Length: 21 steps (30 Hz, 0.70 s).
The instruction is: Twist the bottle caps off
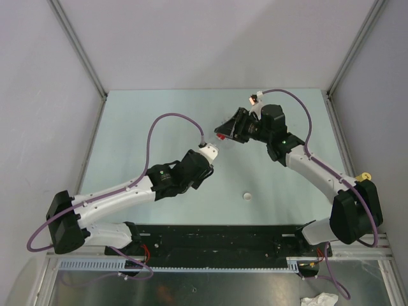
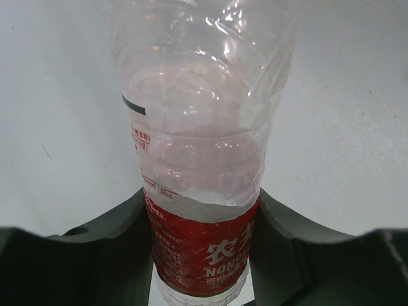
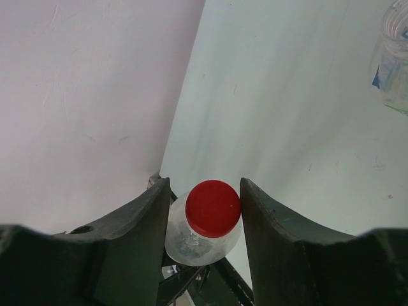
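Observation:
My left gripper [image 2: 203,194] is shut on a clear bottle [image 2: 197,127], with its jaws pressing the red label [image 2: 204,248] from both sides. The top external view shows that gripper [image 1: 209,152] holding the bottle up over the middle of the table. The bottle's red cap [image 3: 213,208] sits on the neck, between the fingers of my right gripper [image 3: 205,185]. The right-hand finger [image 3: 268,223] touches the cap and a narrow gap shows at the left-hand one. From above, the right gripper [image 1: 224,132] meets the cap [image 1: 220,136] end on.
A white cap [image 1: 247,196] lies loose on the table in front of the arms. A clear, capless bottle with a blue label [image 3: 394,51] stands at the upper right of the right wrist view. A small yellow object [image 1: 363,173] sits by the right arm.

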### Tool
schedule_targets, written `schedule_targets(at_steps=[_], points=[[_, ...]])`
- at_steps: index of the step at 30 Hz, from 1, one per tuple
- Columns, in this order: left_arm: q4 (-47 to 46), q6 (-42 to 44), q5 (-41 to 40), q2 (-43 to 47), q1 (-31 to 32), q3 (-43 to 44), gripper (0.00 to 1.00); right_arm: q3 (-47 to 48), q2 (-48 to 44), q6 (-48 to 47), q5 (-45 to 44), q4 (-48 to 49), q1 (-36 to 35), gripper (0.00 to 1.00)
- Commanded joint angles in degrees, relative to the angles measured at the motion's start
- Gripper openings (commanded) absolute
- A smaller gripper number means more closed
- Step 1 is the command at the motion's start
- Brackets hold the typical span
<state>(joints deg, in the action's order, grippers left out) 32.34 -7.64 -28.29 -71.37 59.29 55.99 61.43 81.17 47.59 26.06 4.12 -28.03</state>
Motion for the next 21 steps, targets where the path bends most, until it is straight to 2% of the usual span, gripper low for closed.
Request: schedule_targets(at_steps=[1, 8, 21], points=[[-0.8, -0.4, -2.1, -0.4, 0.3, 2.8, 0.33, 2.6, 0.7, 0.4, 0.7, 1.2, -0.7, 0.52], [-0.9, -0.9, -2.4, 0.0, 0.3, 2.8, 0.32, 2.6, 1.5, 0.4, 0.7, 1.3, -0.9, 0.5], [-0.9, -1.1, -2.1, -0.6, 0.3, 2.5, 0.32, 2.6, 0.3, 0.7, 0.8, 2.4, -0.8, 0.02]])
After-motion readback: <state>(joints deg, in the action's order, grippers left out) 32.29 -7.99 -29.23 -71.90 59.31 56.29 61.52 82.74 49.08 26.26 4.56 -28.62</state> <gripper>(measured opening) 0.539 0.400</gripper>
